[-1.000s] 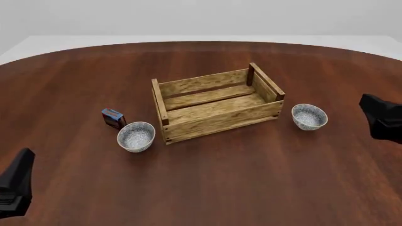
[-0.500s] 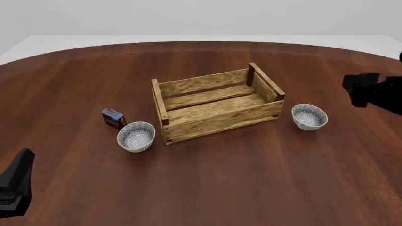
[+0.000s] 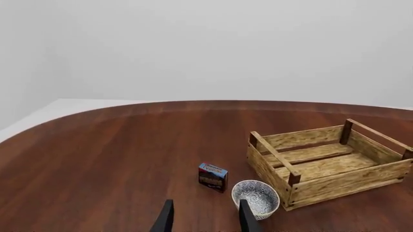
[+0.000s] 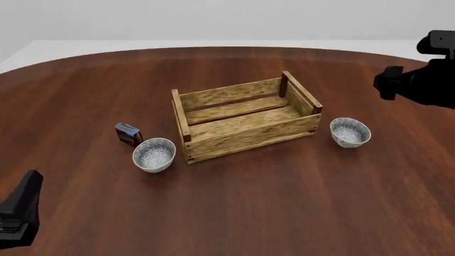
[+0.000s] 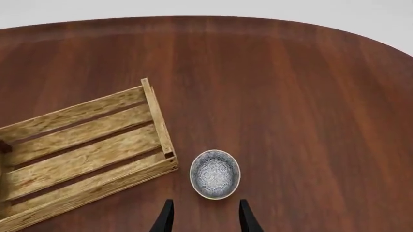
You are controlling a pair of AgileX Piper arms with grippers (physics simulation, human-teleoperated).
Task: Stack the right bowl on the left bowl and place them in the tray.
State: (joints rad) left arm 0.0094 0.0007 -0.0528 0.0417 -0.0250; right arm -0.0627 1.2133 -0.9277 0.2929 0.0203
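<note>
The left bowl (image 4: 153,154), white with blue-grey speckles, stands upright just left of the tray's front-left corner. The right bowl (image 4: 350,132), identical, stands right of the tray. The tray (image 4: 249,140), a light-brown slatted wooden crate, is empty at the table's middle. My left gripper (image 4: 20,210) is low at the near left, open and empty. In the left wrist view (image 3: 205,215) the left bowl (image 3: 256,197) lies beyond its fingertips. My right gripper (image 4: 389,82) is raised, above and beyond the right bowl. It is open in the right wrist view (image 5: 204,215), looking down on the right bowl (image 5: 215,174).
A small blue-and-red box (image 4: 129,133) stands just behind and left of the left bowl, and shows in the left wrist view (image 3: 213,176). The tray also shows in the left wrist view (image 3: 348,181) and in the right wrist view (image 5: 90,186). The brown table (image 4: 284,213) stretches wide around them.
My right arm has risen and swung from the right edge to above and behind the right bowl. My left gripper has sunk slightly. The bowls, tray and box have not moved.
</note>
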